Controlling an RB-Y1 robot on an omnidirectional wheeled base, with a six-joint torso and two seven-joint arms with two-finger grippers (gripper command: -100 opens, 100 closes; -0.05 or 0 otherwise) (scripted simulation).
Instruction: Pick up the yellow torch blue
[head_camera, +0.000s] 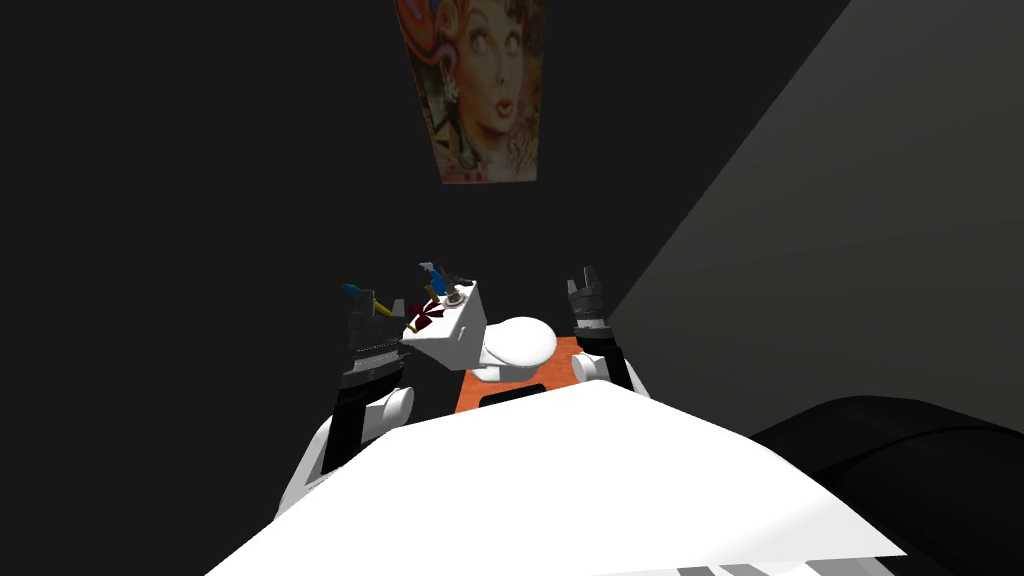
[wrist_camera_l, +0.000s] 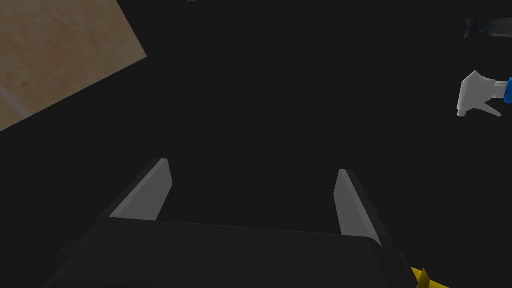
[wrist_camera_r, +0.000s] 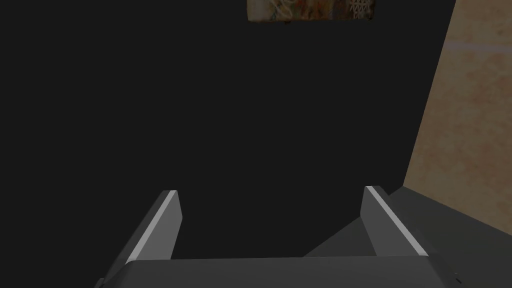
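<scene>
Left tool (wrist_camera_l: 252, 166), right tool (wrist_camera_r: 270, 189), one yellow torch (head_camera: 380, 308)

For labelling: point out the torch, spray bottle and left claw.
torch (head_camera: 382, 309), head view, yellow shaft.
spray bottle (wrist_camera_l: 474, 93), left wrist view, white trigger head.
left claw (wrist_camera_l: 252, 167), left wrist view, midway between fingertips.

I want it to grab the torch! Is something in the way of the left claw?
Nothing visible is. The open left claw holds nothing, and the yellow torch lies close beside its dark body, not between the fingers. The spray bottle stands farther off.
</scene>
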